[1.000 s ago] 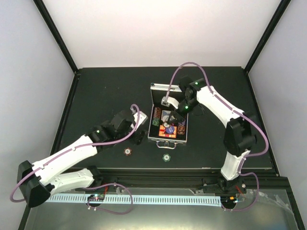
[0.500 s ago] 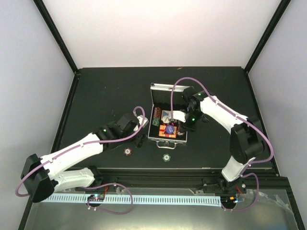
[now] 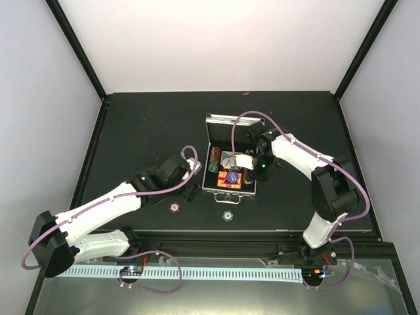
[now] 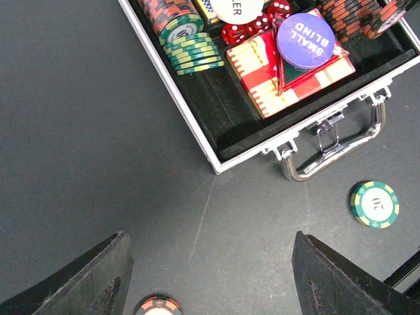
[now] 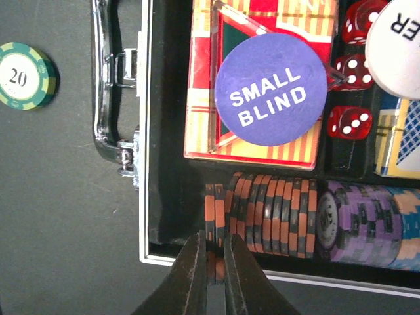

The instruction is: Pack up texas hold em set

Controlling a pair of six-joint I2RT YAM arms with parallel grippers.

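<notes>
Case [image 4: 176,98] lies open mid-table, mostly filled. Right gripper [image 5: 214,244] pinches an orange chip [image 5: 215,210] at its near-right row. Left gripper [image 4: 210,282] hangs wide above a red chip [image 4: 157,306]. A green chip [image 4: 374,204] also waits outside.

- Disc [image 5: 271,98]: purple, white lettering.
- Card deck [image 5: 199,85]: red and yellow stripes.
- Loose chip [image 5: 24,75]: green, cream-striped rim.
- Dice [image 5: 348,123]: red, white pips.
- Desk [image 4: 79,131]: plain black.

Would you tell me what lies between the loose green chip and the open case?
Only the metal handle of the case and bare table; the left wrist view shows it.
</notes>
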